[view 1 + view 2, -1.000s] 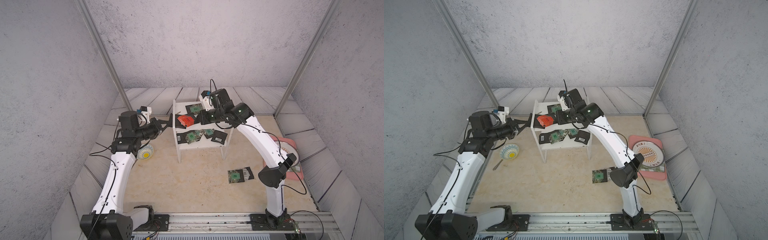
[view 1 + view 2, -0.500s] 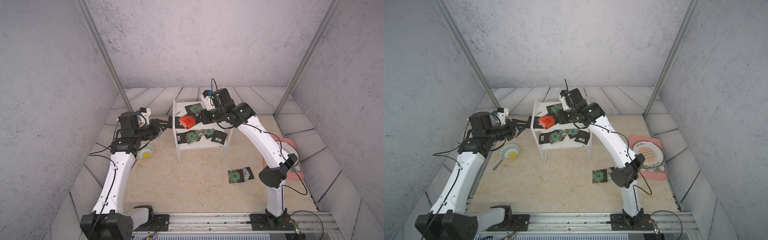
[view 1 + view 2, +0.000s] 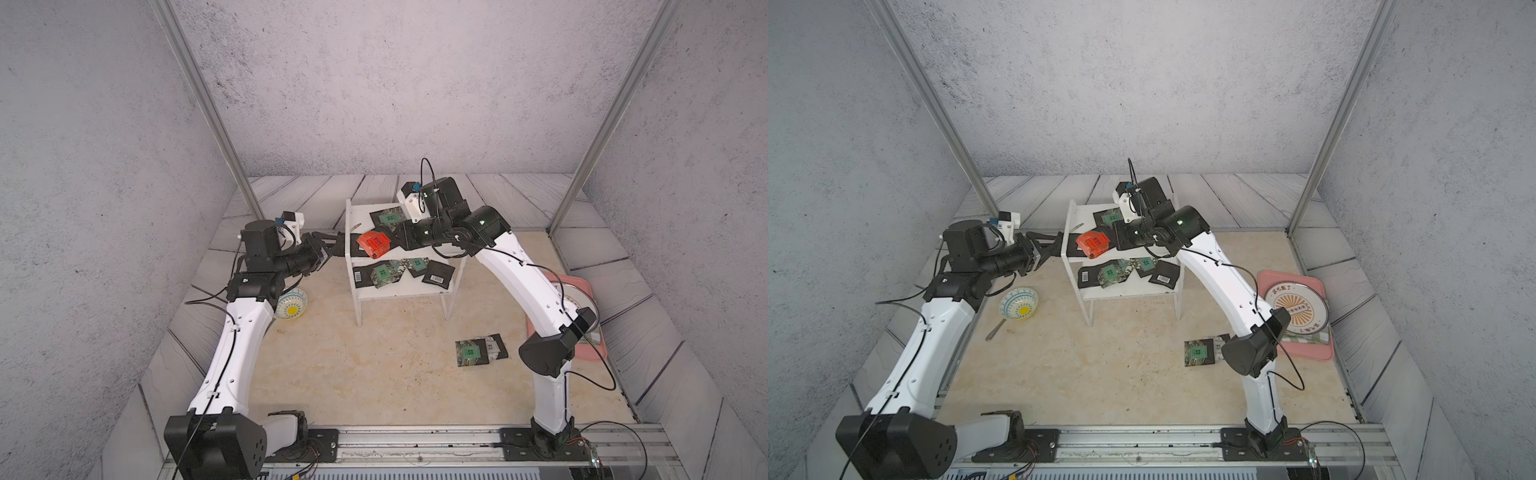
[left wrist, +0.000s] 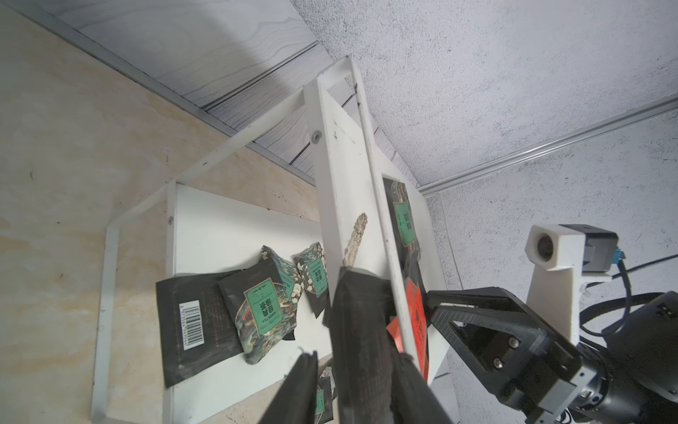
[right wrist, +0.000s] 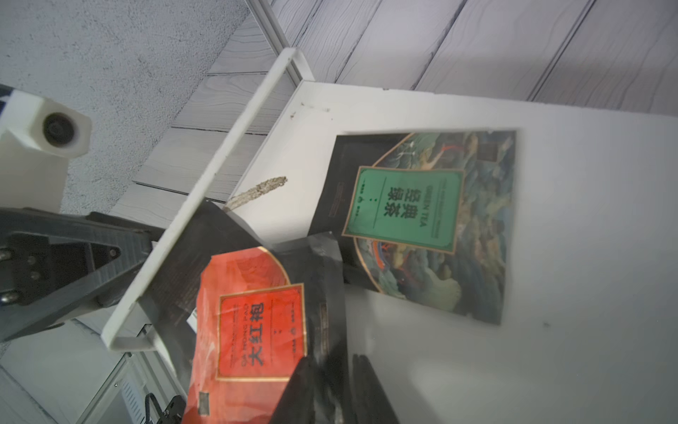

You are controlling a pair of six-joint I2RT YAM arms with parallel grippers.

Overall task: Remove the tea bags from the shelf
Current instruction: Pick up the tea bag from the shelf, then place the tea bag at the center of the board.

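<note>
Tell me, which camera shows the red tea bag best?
The right wrist view: the red tea bag fills much of the picture, and its label is readable. Both top views show it small, atop the shelf. The left wrist view shows only a red sliver behind the top board.

Three matte grey walls, finely speckled with dark flecks, close me in: the back wall ahead, the left wall and the right wall. A slim aluminium post runs up the back corner on my left, and a second post up the one on my right. Below lies a flat beige surface with pale marbled staining. Grey boards printed with wood grain lie between it and the walls at the back and on both sides. A silver aluminium rail lines the near edge. The light is even and cool, and the shadows on the beige are faint and soft-edged.
</note>
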